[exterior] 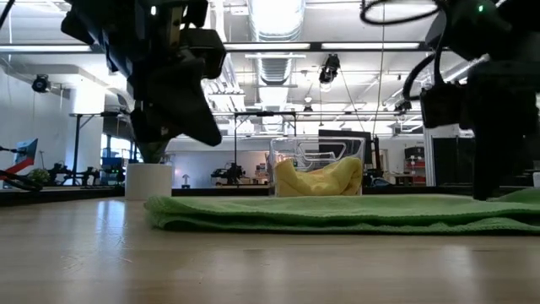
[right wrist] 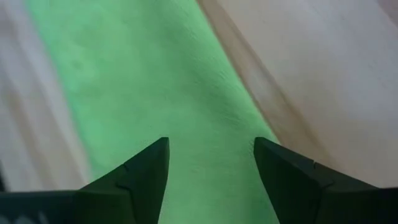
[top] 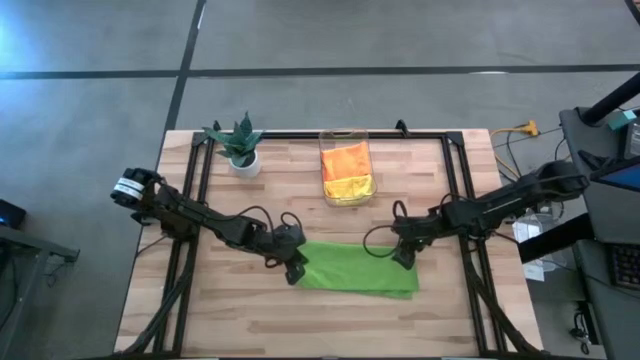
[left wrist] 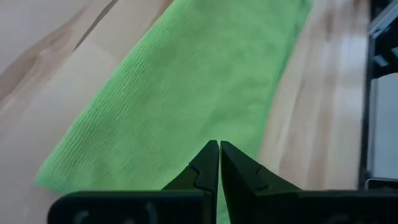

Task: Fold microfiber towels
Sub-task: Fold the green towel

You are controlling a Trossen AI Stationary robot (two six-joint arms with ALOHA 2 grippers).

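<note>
A lime green towel lies flat on the wooden table as a long folded strip, also in the low view. My left gripper is shut and hovers over the strip's left end, its fingertips together and clear of the cloth in the low view. My right gripper stands open over the strip's right end, the green cloth showing between its fingers. An orange towel and a yellow towel lie in a clear bin. My right gripper comes at the green towel's right end from above, slanting down, with its fingers open and low over the cloth. I cannot tell whether they touch it.
The clear bin stands at the table's far middle, behind the towel. A small potted plant stands at the far left. A black frame runs along the table's sides and far edge. Bare wood lies along the near edge.
</note>
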